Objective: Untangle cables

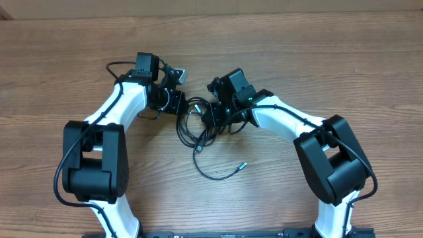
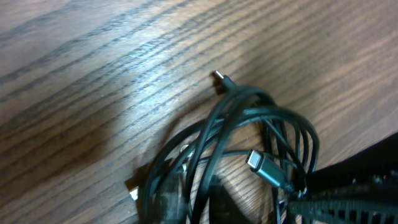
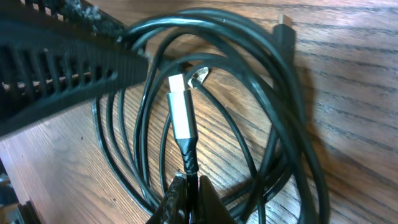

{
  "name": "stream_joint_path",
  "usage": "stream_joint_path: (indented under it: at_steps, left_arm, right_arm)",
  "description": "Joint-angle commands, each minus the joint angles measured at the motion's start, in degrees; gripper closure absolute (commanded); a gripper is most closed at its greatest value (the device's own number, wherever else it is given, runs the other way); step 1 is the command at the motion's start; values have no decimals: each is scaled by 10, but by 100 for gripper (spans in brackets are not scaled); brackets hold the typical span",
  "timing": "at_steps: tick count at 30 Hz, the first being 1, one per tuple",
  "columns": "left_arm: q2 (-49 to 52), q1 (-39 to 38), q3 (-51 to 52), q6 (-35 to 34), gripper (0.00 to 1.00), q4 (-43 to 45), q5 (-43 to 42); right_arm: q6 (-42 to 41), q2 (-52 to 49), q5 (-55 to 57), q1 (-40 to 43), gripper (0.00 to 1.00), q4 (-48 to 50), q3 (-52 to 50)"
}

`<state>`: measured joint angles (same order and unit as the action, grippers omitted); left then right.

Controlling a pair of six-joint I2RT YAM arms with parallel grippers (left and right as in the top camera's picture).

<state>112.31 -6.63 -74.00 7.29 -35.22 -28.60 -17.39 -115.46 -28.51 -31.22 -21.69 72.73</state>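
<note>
Cables (image 1: 190, 125): thin black cords in a tangled heap on the counter (image 1: 344, 53), at its middle, between the two pincers.
Nearest loop: seen from above, one cord trails out of the heap toward the robot's base. It curves round in a wide arc and ends in a small silver plug tip (image 1: 242, 165) lying free on the wood.
Main tangle: several loops of the cables overlap and cross one another. Close up, one dark plug end (image 2: 219, 78) pokes out past the rim of the coil, and a grey plug (image 2: 261, 167) lies across the loops inside it.
Right pincer (image 3: 186, 186): closed tight on one braided cord of the cables, just behind a long silver plug (image 3: 178, 109). The plug sticks out from the fingertips over the loops.
Left pincer (image 1: 178, 104): at the left edge of the heap, close against it. In the right wrist view one ribbed black finger (image 3: 62, 68) reaches over the top of the loops. Whether it stands wide or narrow, or grips a cord, cannot be told.
Arms: the left arm (image 1: 109, 122) and right arm (image 1: 297, 125), white with black joints, bend inward from either side, their wrists meeting over the heap.
Counter beyond: brown wood grain runs on past the pincers to the far edge of the overhead view.
</note>
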Motion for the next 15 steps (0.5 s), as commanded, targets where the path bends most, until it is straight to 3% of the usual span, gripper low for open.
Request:
stream_joint_path:
  at_steps: [1,3,6,15]
  left_arm:
    - [5,1,-8,-9,65,2,7]
    - [5,1,-8,-9,52,2,7]
    - [5,-4,-7,1,43,2,7]
    - [21,-27,-1,15,37,21,40]
  right_arm:
    - [-22,20,2,-3,96,5,-5]
    - [-22,20,2,-3,96,5,-5]
    - [-24,20,2,-3,96,5,-5]
    - [-38,20,2,-2,96,2,-5]
